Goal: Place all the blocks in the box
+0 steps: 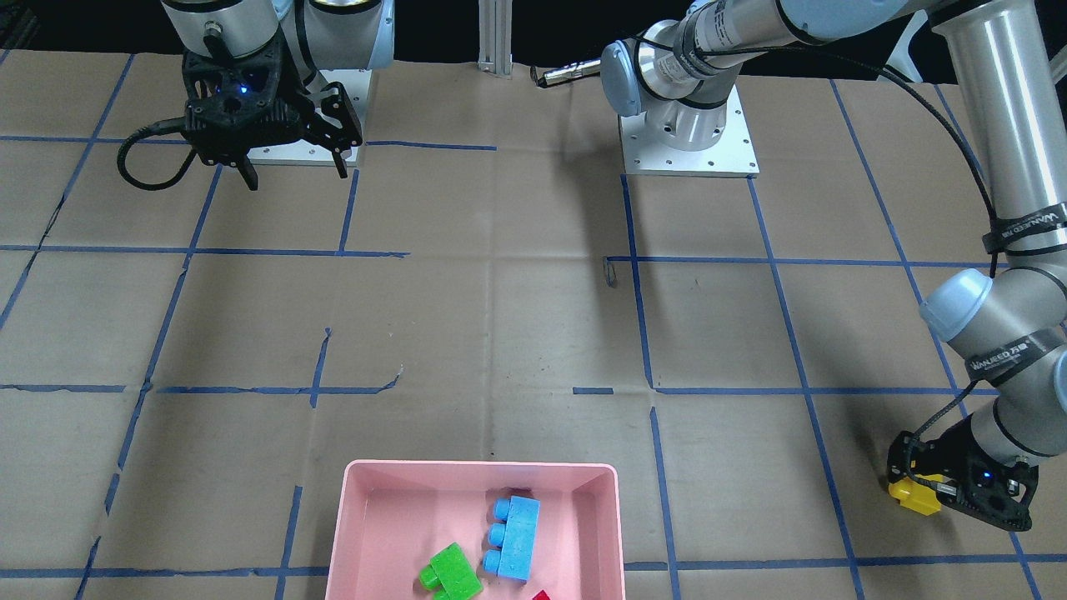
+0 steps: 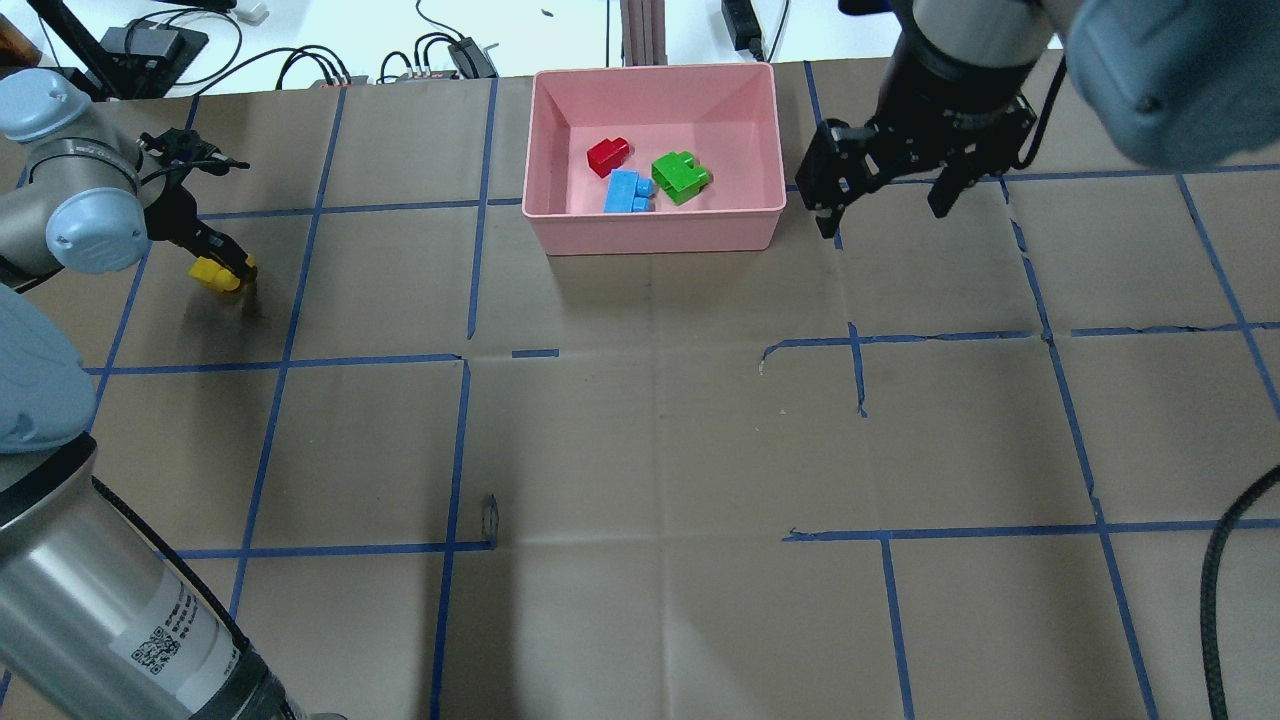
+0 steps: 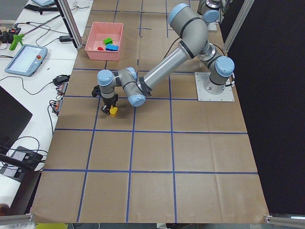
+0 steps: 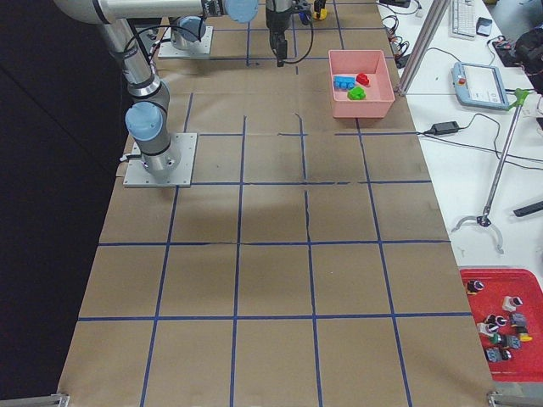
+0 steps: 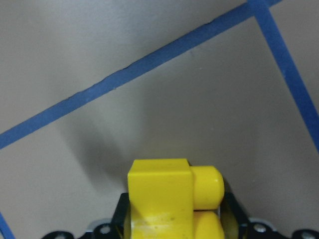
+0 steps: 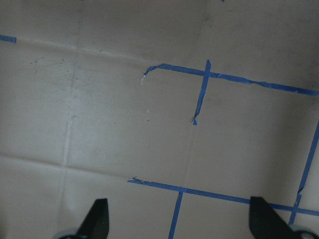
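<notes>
Pink box with green block, red block, light-blue block inside; left jaws tight around yellow block, right jaws apart.

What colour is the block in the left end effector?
A yellow block, clearest in left wrist view.

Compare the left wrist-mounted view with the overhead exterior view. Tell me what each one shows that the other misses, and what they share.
Only the left wrist view shows the yellow block close up, with its side studs clear, pinched between black fingers.

Only the overhead view shows the pink box holding the red block, light-blue block and green block. It also shows the right hand, open and empty, to the box's right.

Both show the yellow block gripped by the left hand, and the brown paper table with blue tape lines.
</notes>
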Robot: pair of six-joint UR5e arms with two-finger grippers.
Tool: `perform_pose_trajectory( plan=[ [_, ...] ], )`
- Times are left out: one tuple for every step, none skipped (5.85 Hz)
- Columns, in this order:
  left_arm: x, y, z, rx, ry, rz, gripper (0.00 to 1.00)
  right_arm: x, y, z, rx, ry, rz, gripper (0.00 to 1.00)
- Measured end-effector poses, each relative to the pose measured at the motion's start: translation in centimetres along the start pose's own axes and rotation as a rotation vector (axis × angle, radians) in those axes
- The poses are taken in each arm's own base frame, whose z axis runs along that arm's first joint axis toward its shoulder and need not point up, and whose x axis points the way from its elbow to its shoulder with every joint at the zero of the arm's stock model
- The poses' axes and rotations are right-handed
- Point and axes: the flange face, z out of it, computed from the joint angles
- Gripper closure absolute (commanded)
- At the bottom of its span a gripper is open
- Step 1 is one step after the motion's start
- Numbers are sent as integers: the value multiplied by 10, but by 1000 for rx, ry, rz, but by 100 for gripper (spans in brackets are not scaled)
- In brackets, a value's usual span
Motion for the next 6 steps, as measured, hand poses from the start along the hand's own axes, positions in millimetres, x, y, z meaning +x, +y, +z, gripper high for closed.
perform_pose_trajectory(
  plan=[
    [0,0,0,-1,-1,-2,79,3,10,2,4,7,10,0],
    [-2,-1,-7,1,-12,-3,88,11,10,-1,13,5,31,0],
    [-8,-6,-27,2,-32,-2,92,23,8,-7,24,0,59,0],
    [-17,-17,-59,-3,-39,-5,94,31,5,-16,40,1,76,0],
    [-23,-33,-101,-16,-17,-38,94,34,1,-19,47,3,82,0],
    [-14,-59,-144,-19,24,-119,94,36,-4,-17,41,1,83,0]
  ],
)
